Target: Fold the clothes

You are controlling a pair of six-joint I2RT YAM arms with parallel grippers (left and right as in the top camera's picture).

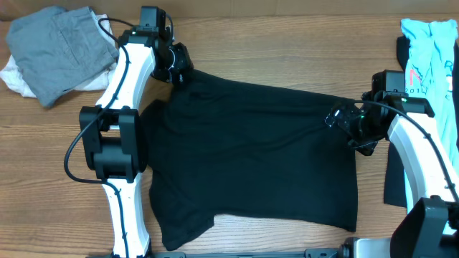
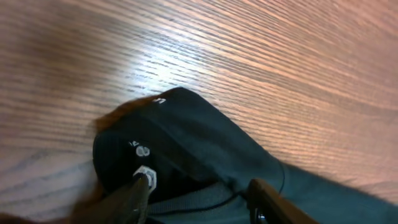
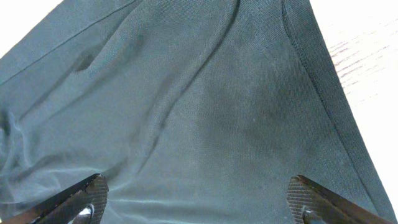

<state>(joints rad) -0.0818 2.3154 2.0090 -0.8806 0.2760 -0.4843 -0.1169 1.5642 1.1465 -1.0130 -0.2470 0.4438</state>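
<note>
Left gripper [image 1: 176, 68] stands half open astride a bunched corner of the shirt [image 1: 251, 150]; whether it grips, I cannot tell. Right gripper [image 1: 341, 120] is wide open and empty, over the opposite edge. The shirt lies spread on the desk [image 1: 287, 43], long axis running between both grippers, black, plain, wrinkled.

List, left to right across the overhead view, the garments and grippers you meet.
grey garment → left gripper → black T-shirt → right gripper → light-blue shirt
</note>
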